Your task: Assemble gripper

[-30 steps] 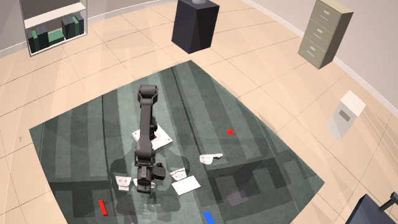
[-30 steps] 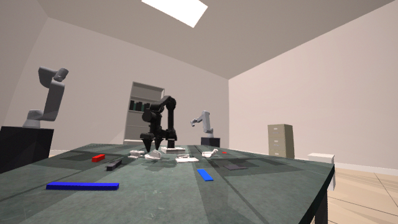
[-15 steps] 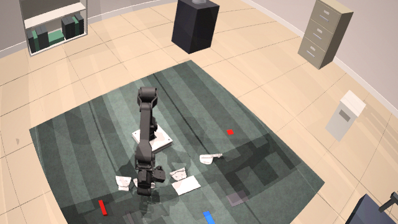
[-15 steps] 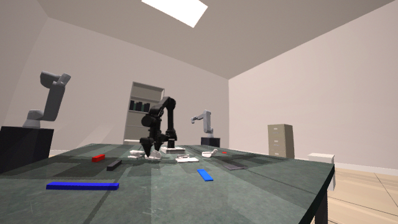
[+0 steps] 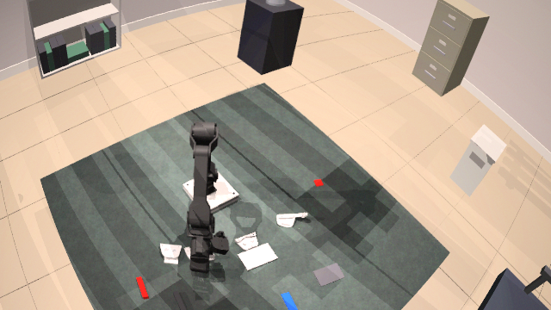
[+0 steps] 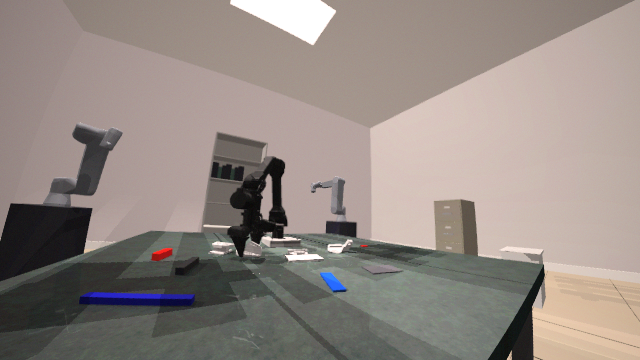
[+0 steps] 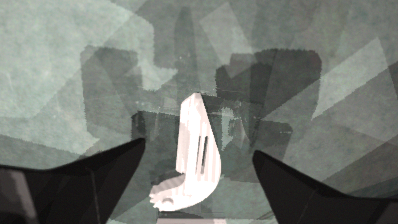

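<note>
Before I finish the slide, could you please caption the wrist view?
Open fingers flank a white toothed jaw on the dark green tabletop.

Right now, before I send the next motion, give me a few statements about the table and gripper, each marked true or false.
1. The gripper is open. True.
2. The white jaw under the gripper is clamped between the fingers. False: a gap shows on each side of it in the wrist view.
3. The white rectangular plate lies on the table top. True.
4. The other jaw sits beneath the arm. False: it lies off to one side.
5. The bright blue bar stands on end. False: it lies flat.
</note>
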